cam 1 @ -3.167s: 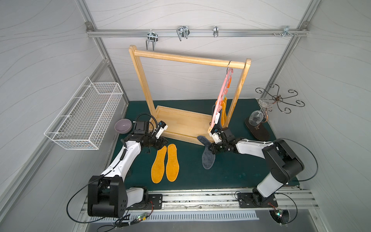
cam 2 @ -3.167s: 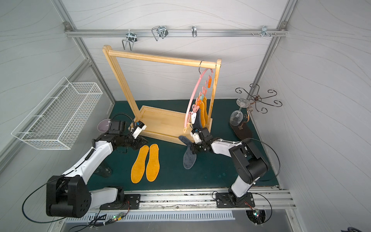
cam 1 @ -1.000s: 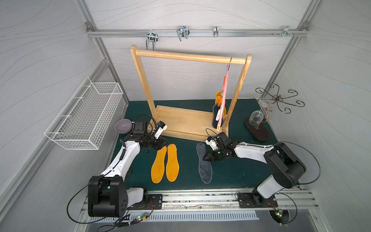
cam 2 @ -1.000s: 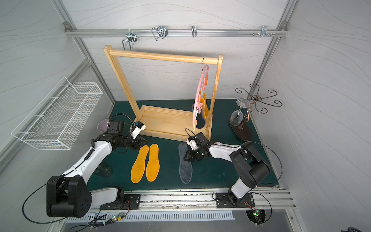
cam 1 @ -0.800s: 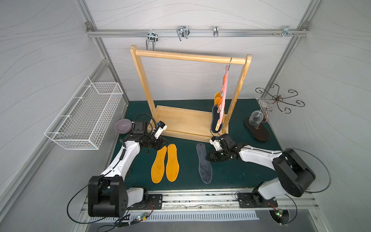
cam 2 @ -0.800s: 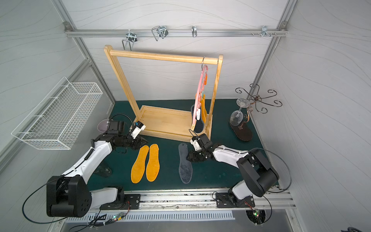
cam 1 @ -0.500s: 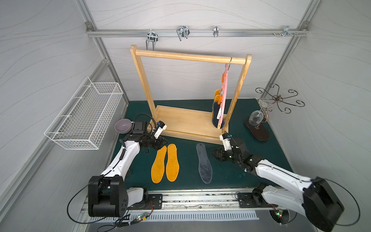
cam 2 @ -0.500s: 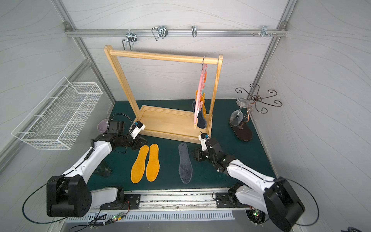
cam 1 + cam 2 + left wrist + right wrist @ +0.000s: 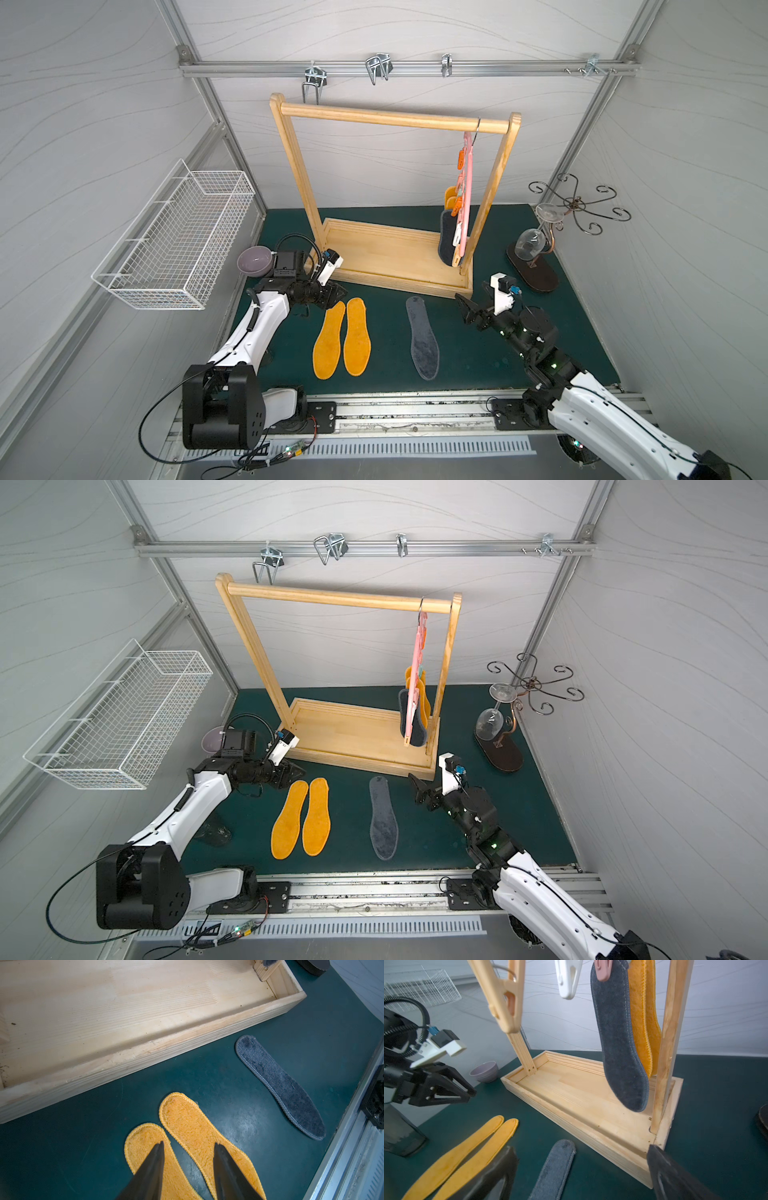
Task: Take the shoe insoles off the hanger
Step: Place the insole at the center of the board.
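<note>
The pink hanger (image 9: 467,195) hangs edge-on at the right end of the wooden rack. A dark grey insole (image 9: 445,243) and orange insoles (image 9: 450,198) are still clipped to it; the right wrist view shows them close up, grey (image 9: 618,1043) in front of orange (image 9: 640,1022). Two orange insoles (image 9: 330,345) and one grey insole (image 9: 422,336) lie flat on the green mat. My left gripper (image 9: 188,1145) hovers open over the heels of the orange pair, holding nothing. My right gripper (image 9: 467,309) is wide open and empty, to the right of the grey insole (image 9: 556,1167) on the mat.
The rack's wooden base tray (image 9: 386,257) lies behind the insoles on the mat. A white wire basket (image 9: 178,241) hangs on the left wall above a purple bowl (image 9: 254,259). A wine glass on a dark stand (image 9: 532,249) sits at the right. A metal rail runs along the front.
My right gripper let go of the grey insole on the mat, opened wide and drew back to the right. The hanger swung back to hang straight. The left arm barely moved.
</note>
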Motion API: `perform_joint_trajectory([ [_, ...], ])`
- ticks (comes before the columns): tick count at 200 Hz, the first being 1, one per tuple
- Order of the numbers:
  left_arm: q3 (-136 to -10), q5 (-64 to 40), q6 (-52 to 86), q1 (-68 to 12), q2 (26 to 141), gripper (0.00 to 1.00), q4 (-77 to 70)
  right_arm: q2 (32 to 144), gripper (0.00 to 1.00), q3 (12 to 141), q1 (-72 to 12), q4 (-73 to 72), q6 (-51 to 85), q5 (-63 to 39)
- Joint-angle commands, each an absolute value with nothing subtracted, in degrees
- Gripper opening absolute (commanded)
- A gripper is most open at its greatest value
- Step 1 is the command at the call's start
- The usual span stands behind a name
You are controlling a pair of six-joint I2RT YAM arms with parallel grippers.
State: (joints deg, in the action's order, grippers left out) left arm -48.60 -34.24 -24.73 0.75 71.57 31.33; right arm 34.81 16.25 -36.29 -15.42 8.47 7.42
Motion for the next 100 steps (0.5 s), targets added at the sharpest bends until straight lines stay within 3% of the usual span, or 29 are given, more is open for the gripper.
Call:
perform_joint_trajectory([
  [1,-48.82,-33.63,-23.91,1.14,70.19,0.50,28.96,39.56,0.99,18.51,-34.69,-20.86,1.26,5.86],
  [6,-49.00,-33.51,-23.97,1.14,70.22,0.51,29.20,40.89,0.99,18.76,-34.34,-22.01,0.53,5.20],
  [10,-48.96,-33.41,-24.03,1.14,70.08,0.60,29.35,41.97,0.99,19.00,-34.09,-23.05,-0.07,4.67],
  [14,-48.91,-33.32,-24.00,1.26,70.02,0.62,29.39,43.02,0.99,19.19,-33.83,-24.04,-0.88,4.24],
  [64,-48.71,-34.40,-25.42,1.40,69.26,0.65,30.38,53.64,0.99,23.21,-27.30,-28.32,-5.11,-4.61],
  [74,-48.77,-35.59,-26.94,1.56,69.31,0.98,31.69,55.22,0.99,22.67,-26.54,-30.90,-6.66,-6.22],
  [100,-50.18,-38.76,-29.97,1.67,70.31,1.00,36.01,58.57,0.99,23.35,-25.05,-34.66,-11.03,-11.35],
])
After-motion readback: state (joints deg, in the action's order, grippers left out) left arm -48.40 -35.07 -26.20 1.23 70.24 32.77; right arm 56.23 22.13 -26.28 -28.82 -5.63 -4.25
